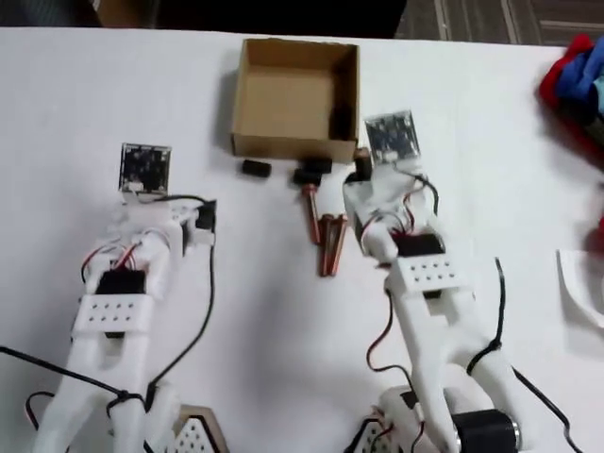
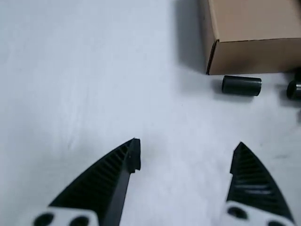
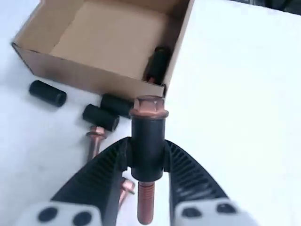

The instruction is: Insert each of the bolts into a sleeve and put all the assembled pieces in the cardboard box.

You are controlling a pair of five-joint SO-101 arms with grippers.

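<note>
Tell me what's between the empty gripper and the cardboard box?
A black sleeve lies on the table close to the cardboard box; the rest of the way from the left gripper is bare table. The left wrist view shows it.

Box: cardboard box at far middle of counter.
In box: boxed assembly, by right wall.
Front of box: loose sleeves; loose bolts nearer, betw. arms.
Right claw: grips held assembly upright, near box's front-right corner.
Left claw: left of box, nearer side.
</note>
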